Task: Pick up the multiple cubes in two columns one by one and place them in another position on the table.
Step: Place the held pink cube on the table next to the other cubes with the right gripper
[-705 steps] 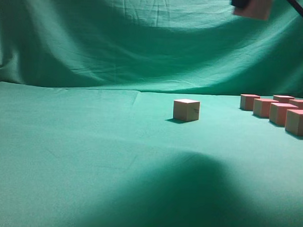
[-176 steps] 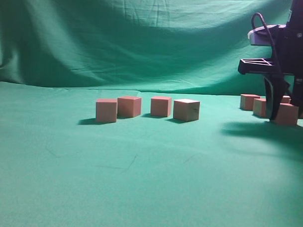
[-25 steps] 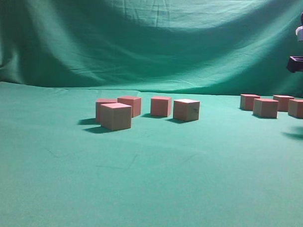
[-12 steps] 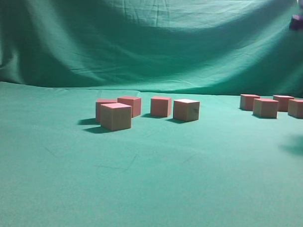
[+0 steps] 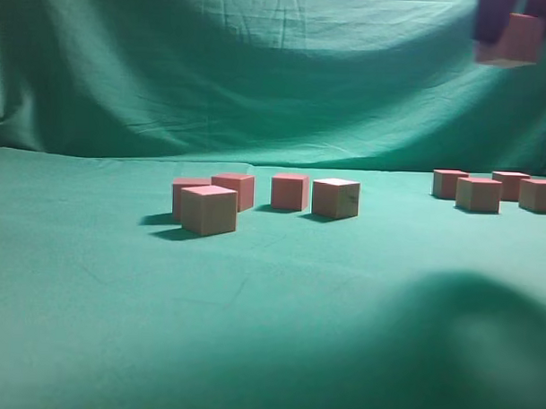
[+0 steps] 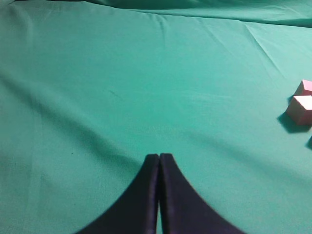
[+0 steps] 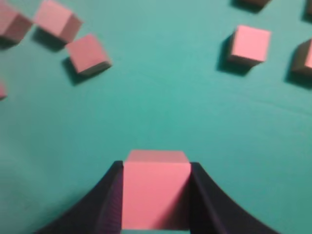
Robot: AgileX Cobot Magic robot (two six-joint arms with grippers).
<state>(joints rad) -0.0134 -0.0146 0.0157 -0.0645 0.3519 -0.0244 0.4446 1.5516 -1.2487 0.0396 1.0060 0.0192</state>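
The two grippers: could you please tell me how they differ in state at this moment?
The right gripper has its fingers clamped on a cube, carried high above the table. The left gripper has its fingers pressed together, holds nothing, and hovers over bare cloth. Both have dark, tapered fingers.

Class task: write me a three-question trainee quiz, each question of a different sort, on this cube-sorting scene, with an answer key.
1. True or false: the right gripper holds a small pink-red foam cube above the teal-green cloth table.
2. How many cubes stand in the left-centre group in the exterior view? A) three B) five C) seven
3. Fill in: the left gripper has its jaws ____.

Key: 1 true; 2 B; 3 shut.
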